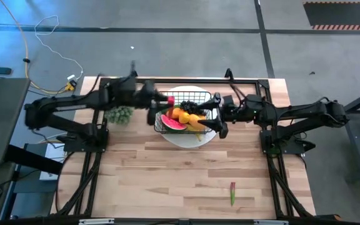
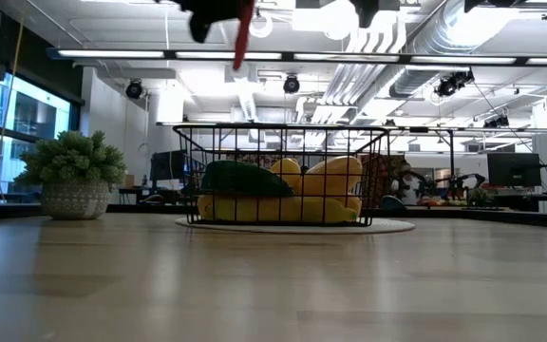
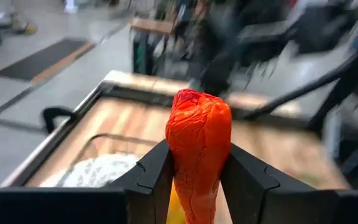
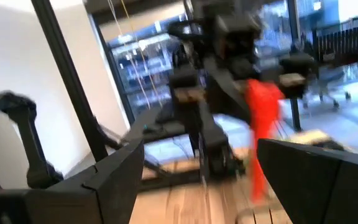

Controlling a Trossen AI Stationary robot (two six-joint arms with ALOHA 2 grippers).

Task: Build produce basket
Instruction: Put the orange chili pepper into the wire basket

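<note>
While the left end effector (image 3: pixel 194 177) pinches a red pepper (image 3: pixel 197 149) upright — long axis vertical — it hangs above the left rim of the basket (image 1: pixel 186 112), which sits on one white plate (image 1: pixel 189 137) near the counter's (image 1: pixel 186 181) far edge. The drop lies slightly rightward and straight down. The right end effector (image 1: pixel 220 122) waits wide open, empty, at the basket's right side. One basket, one held pepper — another pepper (image 1: pixel 232 193) lies near the front edge.

Two dark jointed arms (image 1: pixel 67 106) — black, angular jaws, trailing cables.
</note>
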